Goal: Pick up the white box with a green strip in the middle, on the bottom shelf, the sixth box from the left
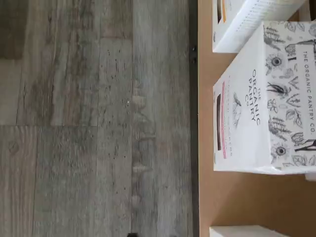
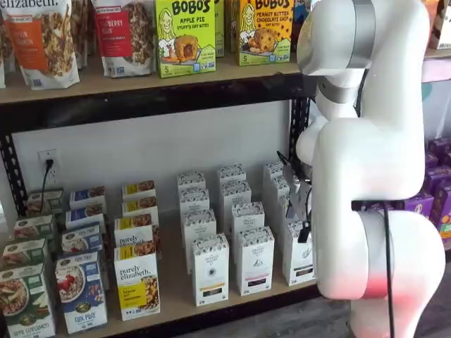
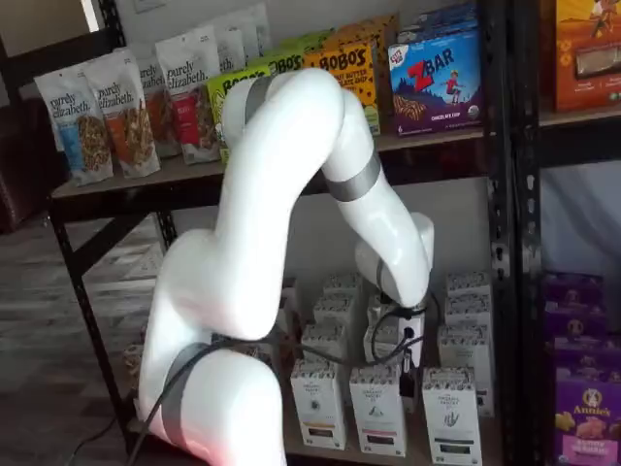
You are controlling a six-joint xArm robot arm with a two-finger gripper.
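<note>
The white box stands at the front right of the bottom shelf, a dark band low on its front. In a shelf view the box is partly covered by my arm. My gripper hangs just left of it, in front of the rows of white cartons, with a cable beside it; its fingers show only as a dark shape and hold nothing. The wrist view looks down on the shelf's black rail and a like carton with a pink strip.
Two like white cartons stand left of the target, with more rows behind. Colourful purely elizabeth boxes and cereal boxes fill the left end. A black upright rises right of the target. Grey plank floor lies before the shelf.
</note>
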